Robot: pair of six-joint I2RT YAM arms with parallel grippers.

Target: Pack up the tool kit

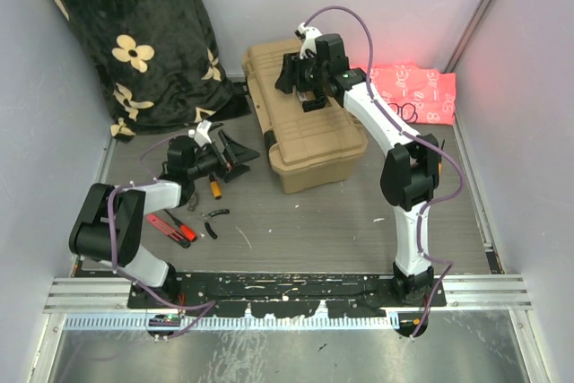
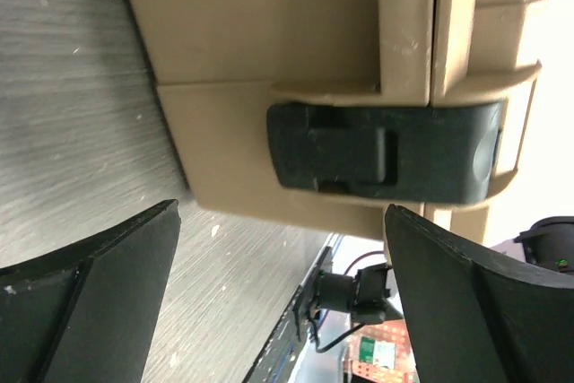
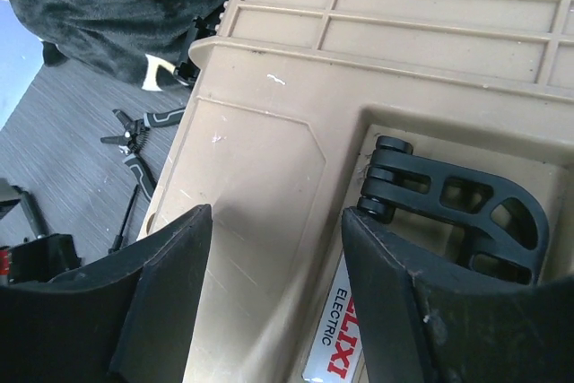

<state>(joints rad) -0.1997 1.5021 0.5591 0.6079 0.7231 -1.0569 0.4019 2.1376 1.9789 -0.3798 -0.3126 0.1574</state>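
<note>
The tan toolbox (image 1: 314,145) sat closed on the bench (image 1: 359,221). The left hand (image 1: 240,157) was spread wide, facing the black latch (image 2: 386,150) without touching it. The right hand (image 1: 305,89) hung over the lid, fingers apart beside the black handle (image 3: 457,208), pinching nothing. Black-handled pliers (image 3: 136,161) lay loose nearby.

Grey wood-grain tabletop (image 1: 359,221). Tan hard-plastic toolbox (image 1: 314,154) centre. Black floral blanket (image 1: 134,33) upper left; pink patterned cloth (image 1: 421,91) upper right. Lower left: red-handled tool (image 1: 166,226), orange-handled tool (image 1: 215,187), possibly a screwdriver, black pliers (image 1: 213,220).
</note>
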